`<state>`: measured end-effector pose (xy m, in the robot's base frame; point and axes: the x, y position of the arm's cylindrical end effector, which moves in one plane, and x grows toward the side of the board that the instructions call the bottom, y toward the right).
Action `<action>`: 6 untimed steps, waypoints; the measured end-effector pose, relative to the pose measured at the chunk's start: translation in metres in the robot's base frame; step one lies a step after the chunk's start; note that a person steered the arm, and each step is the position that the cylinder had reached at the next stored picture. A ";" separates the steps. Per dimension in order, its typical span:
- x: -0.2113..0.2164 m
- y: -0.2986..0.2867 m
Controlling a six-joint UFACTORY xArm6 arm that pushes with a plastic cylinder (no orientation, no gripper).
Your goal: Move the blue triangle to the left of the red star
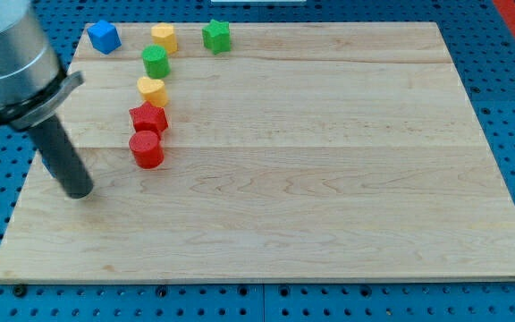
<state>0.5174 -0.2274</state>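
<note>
A blue block (104,37), its shape hard to make out, lies at the top left corner of the wooden board (329,179). The red star (148,118) lies lower down on the left side, just above a red cylinder (147,149) that touches it. My tip (80,191) rests on the board at the left, to the left of and a little below the red cylinder, right beside another blue block, partly hidden behind my rod. The blue block in the corner is far above my tip.
A yellow block (164,38) and a green star (216,36) lie along the top edge. A green block (156,62) and a yellow heart (151,89) form a column above the red star. The board's left edge is close to my tip.
</note>
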 end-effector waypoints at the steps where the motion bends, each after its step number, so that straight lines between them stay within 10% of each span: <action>1: -0.030 -0.036; 3: -0.113 0.013; 6: -0.021 0.008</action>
